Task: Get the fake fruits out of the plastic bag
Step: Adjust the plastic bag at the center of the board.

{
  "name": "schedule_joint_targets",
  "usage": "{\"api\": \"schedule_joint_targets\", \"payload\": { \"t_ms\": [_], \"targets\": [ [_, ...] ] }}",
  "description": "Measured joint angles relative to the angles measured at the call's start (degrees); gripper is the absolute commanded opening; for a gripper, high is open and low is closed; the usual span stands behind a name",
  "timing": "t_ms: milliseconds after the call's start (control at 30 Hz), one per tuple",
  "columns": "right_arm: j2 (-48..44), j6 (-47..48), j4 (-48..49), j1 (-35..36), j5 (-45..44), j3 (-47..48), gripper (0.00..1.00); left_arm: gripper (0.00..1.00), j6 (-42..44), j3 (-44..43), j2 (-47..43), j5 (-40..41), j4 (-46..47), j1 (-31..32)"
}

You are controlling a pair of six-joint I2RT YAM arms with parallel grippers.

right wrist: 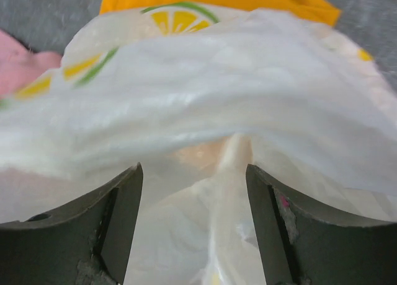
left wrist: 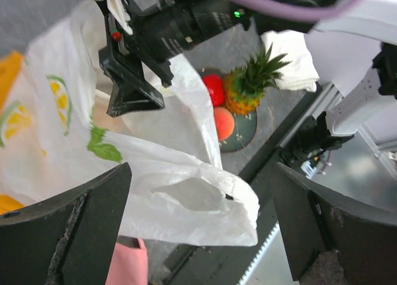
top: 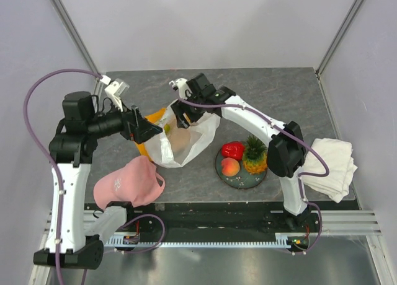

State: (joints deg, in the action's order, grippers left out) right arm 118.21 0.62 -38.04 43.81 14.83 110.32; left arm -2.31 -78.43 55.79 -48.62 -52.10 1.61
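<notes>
- The fingers (left wrist: 87,226) of the left gripper (left wrist: 201,192) stand spread wide and empty, above the plastic bag (left wrist: 180,201). Neither finger pinches the film.
- Just past the left finger, the bag's citrus print (left wrist: 59,105) in green and yellow faces the wrist camera.
- Straight ahead of those jaws, across the bag, the right gripper (right wrist: 192,173) points into the crinkled white film.
- The right jaws are parted too and grasp nothing. Film bulges across the gap, and a narrow pleat rises between the fingers without being squeezed.
- Ahead of the right jaws, a pale rounded shape (right wrist: 198,155) of peach tone shows through the film. Which fruit it is cannot be told.
- Beyond the bag from the right jaws, an orange cloth (right wrist: 217,0) shows past the bag's far edge, and a pink cap (right wrist: 22,65) sits off to the left.
- Well apart from both pairs of jaws, outside the bag, three fruits rest on a dark round plate (top: 240,182). They are a red pepper (top: 232,150), a peach (top: 230,166) just beside it, and an upright pineapple (top: 254,156) close against the pepper.
- Farther out past the plate, a folded white towel (top: 332,167) lies at the edge of the grey table (top: 279,93).
</notes>
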Motion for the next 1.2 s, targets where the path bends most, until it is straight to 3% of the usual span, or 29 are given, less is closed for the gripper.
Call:
{"api": "schedule_joint_targets", "payload": {
  "t_ms": [233,500,633,933,1200],
  "targets": [
    [-0.1,-3.4,1.3,-2.4,1.6,1.9,0.75,0.99,-0.4,5.4,-5.7,0.5,0.9,2.2],
    [-0.2,-5.3,2.2,-1.0,3.8,1.4,0.75,0.99,-6.6,11.9,1.7,-1.8,3.9,2.2],
    [-0.2,-6.0,2.6,-0.9,4.1,0.5,0.75,0.99,-9.7,11.9,4.2,-5.5,6.4,2.5],
    [-0.2,-6.6,3.1,-0.8,4.4,0.2,0.75,0.85,-14.2,7.2,8.5,-15.6,7.7,3.0],
    [-0.2,-6.6,3.4,-0.8,4.2,0.2,0.75,0.81,-13.0,2.7,8.4,-19.0,2.6,8.2]
  ]
}}
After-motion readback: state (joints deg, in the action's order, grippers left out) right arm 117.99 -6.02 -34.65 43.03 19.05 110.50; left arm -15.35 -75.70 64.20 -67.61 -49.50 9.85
